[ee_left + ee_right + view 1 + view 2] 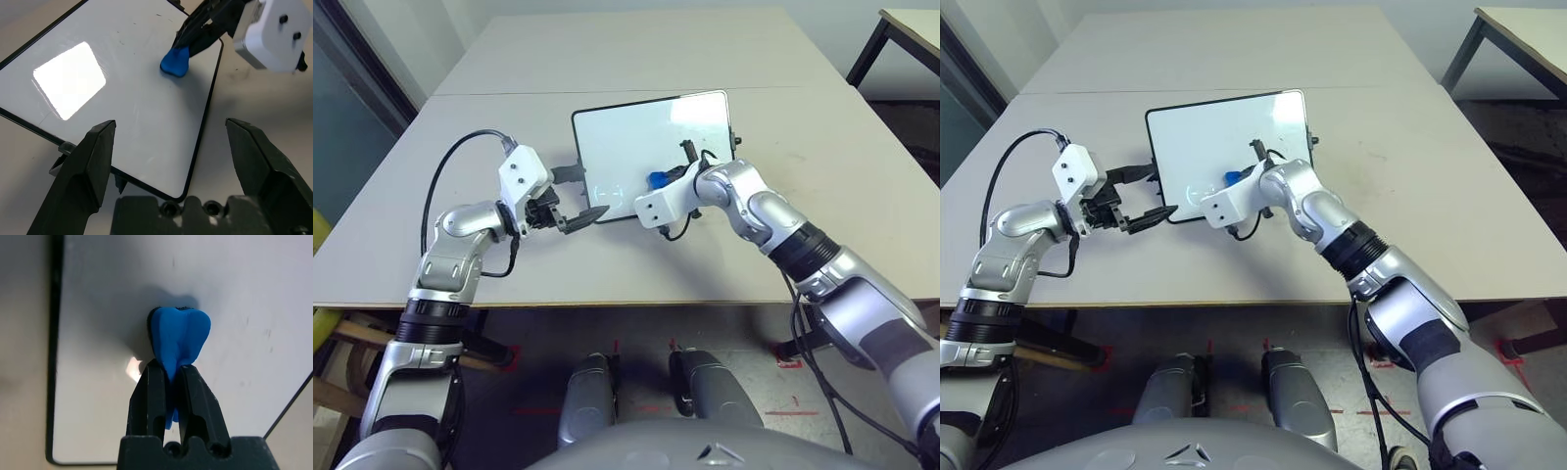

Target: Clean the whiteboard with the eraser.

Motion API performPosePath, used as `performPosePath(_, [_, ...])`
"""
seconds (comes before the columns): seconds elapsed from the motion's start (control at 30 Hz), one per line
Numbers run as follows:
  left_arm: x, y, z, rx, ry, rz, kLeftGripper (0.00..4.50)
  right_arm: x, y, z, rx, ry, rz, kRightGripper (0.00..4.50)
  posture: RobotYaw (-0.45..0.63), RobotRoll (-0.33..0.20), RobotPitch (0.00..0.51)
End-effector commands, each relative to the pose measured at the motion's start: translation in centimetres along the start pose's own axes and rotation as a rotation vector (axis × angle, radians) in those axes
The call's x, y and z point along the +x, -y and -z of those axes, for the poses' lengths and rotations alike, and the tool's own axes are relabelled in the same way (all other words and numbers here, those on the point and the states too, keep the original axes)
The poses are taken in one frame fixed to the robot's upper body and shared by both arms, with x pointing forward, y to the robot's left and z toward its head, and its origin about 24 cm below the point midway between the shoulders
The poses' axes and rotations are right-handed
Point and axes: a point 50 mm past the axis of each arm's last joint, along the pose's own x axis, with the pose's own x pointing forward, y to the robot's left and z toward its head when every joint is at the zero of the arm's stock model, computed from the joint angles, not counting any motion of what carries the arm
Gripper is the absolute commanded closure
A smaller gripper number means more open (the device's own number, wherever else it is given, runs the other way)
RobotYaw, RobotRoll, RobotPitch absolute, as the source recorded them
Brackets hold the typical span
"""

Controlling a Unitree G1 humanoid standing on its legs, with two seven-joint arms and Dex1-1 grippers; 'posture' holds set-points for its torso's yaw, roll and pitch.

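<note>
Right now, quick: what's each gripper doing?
Left gripper: open, fingers wide apart, holding nothing.
Right gripper: closed on the blue eraser, over the whiteboard.

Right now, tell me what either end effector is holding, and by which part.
The right end effector holds the blue eraser, pinched at its middle, dark underside left free. The left end effector is open and holds nothing.

The right forearm (793,245) hides part of the whiteboard's (636,147) lower right corner.
</note>
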Motion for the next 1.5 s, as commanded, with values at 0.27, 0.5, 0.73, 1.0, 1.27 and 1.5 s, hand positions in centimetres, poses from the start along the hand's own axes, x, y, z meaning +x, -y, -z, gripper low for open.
performPosePath(0.27, [0.5,0.1,0.2,0.006,-0.005,0.027,0.00,-3.6,1.7,1.3,0.136,0.065,-0.044,4.36,-0.16,0.000,0.091])
performPosePath(0.5, [0.7,0.2,0.3,0.001,-0.001,0.031,0.00,-6.4,4.4,5.5,0.296,-0.005,0.010,4.36,-0.18,0.000,0.092])
performPosePath(0.73, [0.9,0.1,0.4,0.001,0.003,0.032,0.00,-7.6,3.6,12.9,0.573,-0.230,0.007,4.37,-0.18,0.000,0.093])
performPosePath(1.0, [1.1,0.2,0.5,-0.001,0.007,0.036,0.00,-7.3,0.0,17.7,1.014,-0.355,-0.138,4.38,-0.20,0.000,0.098])
performPosePath(1.27, [1.3,0.2,0.6,-0.001,0.009,0.035,0.00,-4.9,-2.8,17.7,1.366,-0.346,-0.269,4.38,-0.19,0.000,0.107])
performPosePath(1.5, [0.9,0.4,0.7,-0.003,0.002,0.025,0.00,-3.8,-4.1,17.1,1.470,-0.356,-0.306,4.38,-0.17,0.000,0.111])
